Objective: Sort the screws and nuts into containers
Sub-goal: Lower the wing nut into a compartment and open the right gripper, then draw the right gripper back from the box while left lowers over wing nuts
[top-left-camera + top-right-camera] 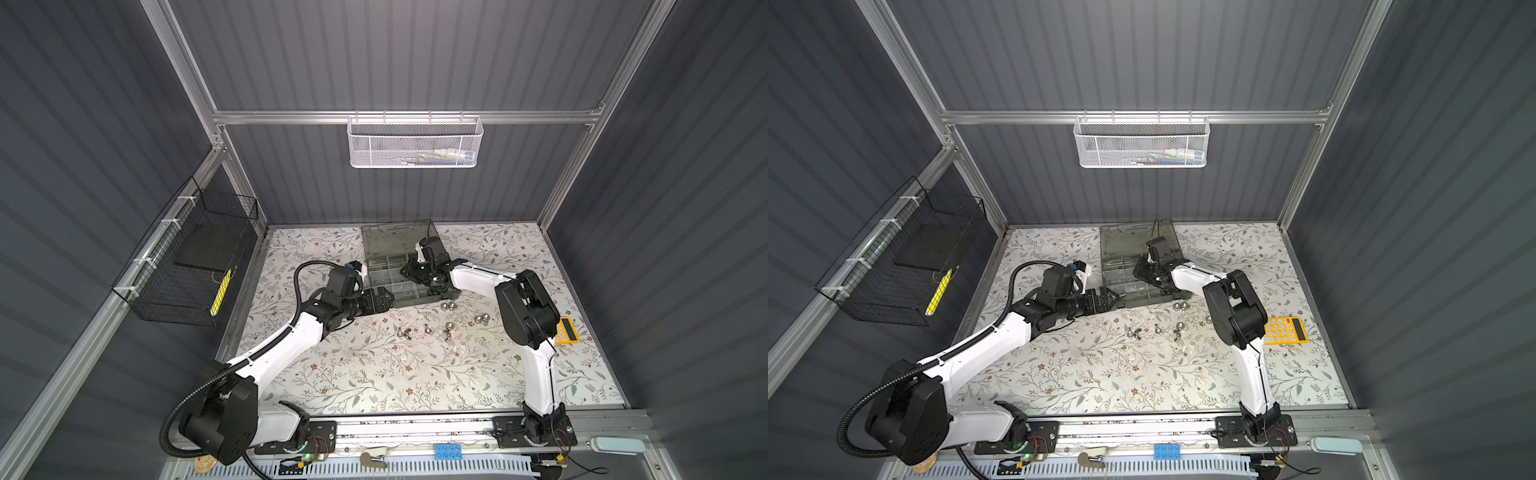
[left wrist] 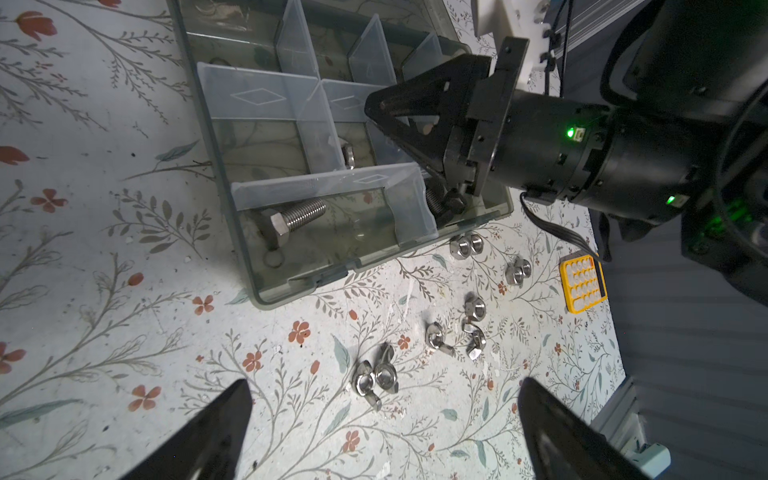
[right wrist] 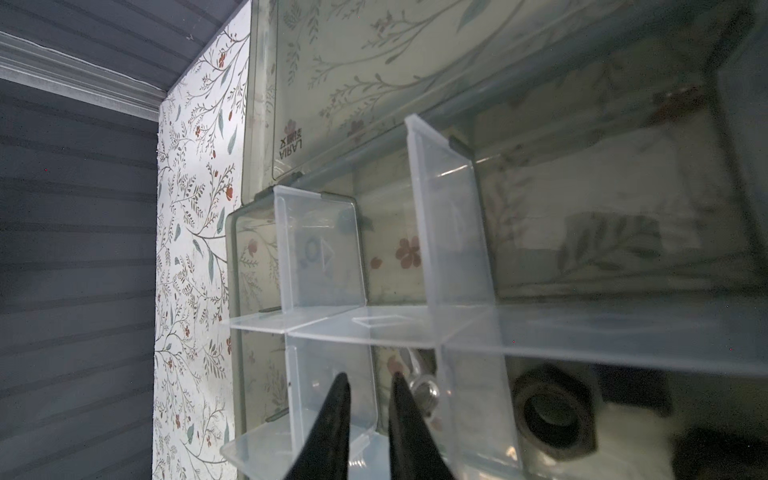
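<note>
While the right gripper [image 3: 370, 415] hangs low inside the organiser case [image 3: 234, 249], tips narrowly parted and empty beside a silver fastener [image 3: 424, 388] on its floor, lifting crookedly could catch a clear divider [image 3: 449, 232] and jolt the case; more nuts [image 1: 448, 328] lie loose on the table [image 1: 374, 374] nearby.

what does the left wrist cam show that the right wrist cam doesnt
Only the left wrist view: loose wing nuts and hex nuts on the floral table cover, a yellow calculator, a silver bolt in a corner compartment, and the wide-open left gripper. Only the right wrist view: the lettering on the open lid. Both: the organiser case, its clear dividers, the table cover and the right gripper above the compartments.
</note>
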Controlling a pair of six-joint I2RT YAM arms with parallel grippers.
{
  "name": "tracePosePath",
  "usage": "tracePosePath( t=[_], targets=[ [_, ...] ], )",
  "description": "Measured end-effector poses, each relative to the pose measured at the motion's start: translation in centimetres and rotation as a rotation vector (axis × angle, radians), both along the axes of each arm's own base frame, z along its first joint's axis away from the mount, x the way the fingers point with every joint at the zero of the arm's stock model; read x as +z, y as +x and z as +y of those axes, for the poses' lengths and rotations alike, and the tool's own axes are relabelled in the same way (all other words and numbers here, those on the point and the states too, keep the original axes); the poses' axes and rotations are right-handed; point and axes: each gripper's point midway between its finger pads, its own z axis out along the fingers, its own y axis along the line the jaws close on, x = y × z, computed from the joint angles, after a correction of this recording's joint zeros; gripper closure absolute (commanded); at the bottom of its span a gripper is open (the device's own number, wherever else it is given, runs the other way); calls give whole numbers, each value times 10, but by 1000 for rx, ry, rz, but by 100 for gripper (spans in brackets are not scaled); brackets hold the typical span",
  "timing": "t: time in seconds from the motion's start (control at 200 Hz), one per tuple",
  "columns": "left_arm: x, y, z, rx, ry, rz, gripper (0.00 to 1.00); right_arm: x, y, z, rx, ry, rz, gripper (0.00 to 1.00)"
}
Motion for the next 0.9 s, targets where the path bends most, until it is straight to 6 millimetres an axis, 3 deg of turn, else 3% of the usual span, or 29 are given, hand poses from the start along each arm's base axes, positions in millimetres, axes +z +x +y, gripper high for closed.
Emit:
tracePosePath(
  t=[0.42,0.69,0.901],
  targets=[
    [9,-6,3,0,-8,-16,0,9,-3,-4,7,-15,-15,71],
    [5,-9,5,-2,3,0,0,59,-9,-11,3,-5,-114,59],
    [0,-13,7,-8,22,21,0,89,-26,-24,8,-14,-185,49]
  ],
)
